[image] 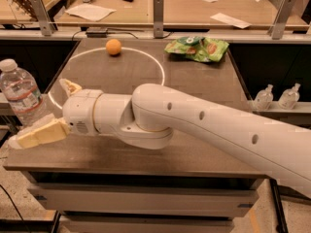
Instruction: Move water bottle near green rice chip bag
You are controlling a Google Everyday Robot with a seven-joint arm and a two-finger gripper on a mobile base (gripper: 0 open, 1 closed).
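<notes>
End effector (pixel 39 111) is hovering low at the left edge of the surface (pixel 194 76), with its two fingers spread wide apart and gripping nothing. One finger (pixel 36 134) is lying near the front left corner, just in front of the base of the water bottle (pixel 20 93); the other finger (pixel 69 86) is sitting behind and to the right of that base. The bottle is standing upright, cap on, at the very left margin, roughly in line with the opening between the fingers. Whether the near finger is touching the bottle cannot be told from this view.

Assessment: the wide opening and low wrist height are suiting a side grasp around the lower body of the bottle, where the ribbed plastic is giving the pads purchase. The arm (pixel 204 125) is stretching across the front of the surface from the right, which is keeping the middle and far side free.

Green rice chip bag (pixel 197 48) is lying flat at the far right of the surface, well apart from the bottle. An orange ball (pixel 113 46) is resting at the far side, on the white ring (pixel 164 72) marked on the top.

Risk noted: the bottle is standing close to the edge, so a sideways nudge is likely to tip it off
</notes>
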